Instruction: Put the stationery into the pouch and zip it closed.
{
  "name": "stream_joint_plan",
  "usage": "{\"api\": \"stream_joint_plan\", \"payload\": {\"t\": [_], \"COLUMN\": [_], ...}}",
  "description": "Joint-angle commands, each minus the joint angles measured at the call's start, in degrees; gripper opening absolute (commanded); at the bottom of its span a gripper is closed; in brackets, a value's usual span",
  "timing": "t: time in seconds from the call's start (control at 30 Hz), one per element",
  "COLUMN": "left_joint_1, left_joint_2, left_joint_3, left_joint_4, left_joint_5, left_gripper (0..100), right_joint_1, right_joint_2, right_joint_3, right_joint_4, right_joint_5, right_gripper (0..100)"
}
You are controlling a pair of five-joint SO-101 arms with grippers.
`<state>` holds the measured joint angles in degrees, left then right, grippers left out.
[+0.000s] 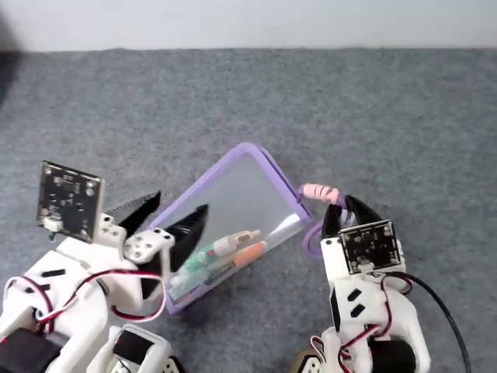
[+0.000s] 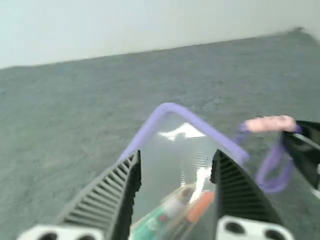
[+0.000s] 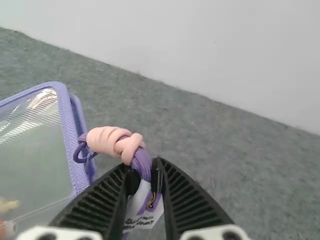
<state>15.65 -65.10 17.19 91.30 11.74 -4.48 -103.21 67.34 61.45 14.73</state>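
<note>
Clear purple-trim pouch (image 1: 241,194), held up at a tilt, pens (image 1: 225,255) inside nr one end, pink-knotted strap (image 3: 141,162)

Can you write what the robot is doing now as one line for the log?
left gripper: open over pouch | right gripper: shut on purple strap by pink knot | pens: inside pouch

The light was soft and even, and the grey table (image 1: 248,101) looked bright all over. Shadows were faint, just a little dark under the arms. The top left corner of the high view was dim. The clear face of the pouch (image 2: 175,150) shone white with glare in 2 streaks in the left wrist view. That view looked smeary, most of all at the pink knot (image 2: 270,123) and the purple loop (image 2: 272,165). The wall (image 3: 200,50) was pale and plain.
</note>
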Motion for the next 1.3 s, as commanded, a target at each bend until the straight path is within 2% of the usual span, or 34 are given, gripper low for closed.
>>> {"api": "stream_joint_plan", "payload": {"t": [0.0,0.1,0.23,0.3,0.47,0.6,0.77,1.0,1.13,1.27], "left_joint_1": [-3.7,-4.0,-5.2,-8.5,-14.6,-15.4,-16.8,-18.7,-19.6,-19.3], "left_joint_2": [-0.6,-4.3,-12.7,-18.2,-30.9,-39.1,-38.9,-38.9,-38.9,-38.9], "left_joint_3": [-0.2,0.7,7.6,12.7,29.1,39.2,42.5,49.3,56.9,64.4], "left_joint_4": [0.6,0.1,-2.4,-5.3,-16.0,-20.4,-21.0,-21.5,-25.5,-31.1], "left_joint_5": [-0.6,-0.4,-0.3,-0.3,-0.6,-0.6,-0.2,-0.2,-0.5,-0.6], "left_gripper": [22,22,22,22,22,22,22,21,12,2], "right_joint_1": [0.2,0.3,0.3,0.4,0.4,0.4,0.4,0.6,7.1,15.0], "right_joint_2": [-0.7,-0.7,-0.7,-0.7,-0.7,-0.8,-0.8,-0.9,-0.8,-0.8], "right_joint_3": [-4.0,-5.5,-8.9,-10.0,-10.5,-10.7,-13.7,-14.0,-11.5,-4.7], "right_joint_4": [1.8,4.0,10.6,13.0,14.1,18.5,23.1,23.2,22.7,21.8], "right_joint_5": [-1.0,-2.5,-4.8,-5.5,-6.2,-6.5,-9.0,-11.3,-15.4,-16.2], "right_gripper": [1.3,2.6,12.5,16.6,16.7,16.6,16.6,16.6,16.6,16.6]}}
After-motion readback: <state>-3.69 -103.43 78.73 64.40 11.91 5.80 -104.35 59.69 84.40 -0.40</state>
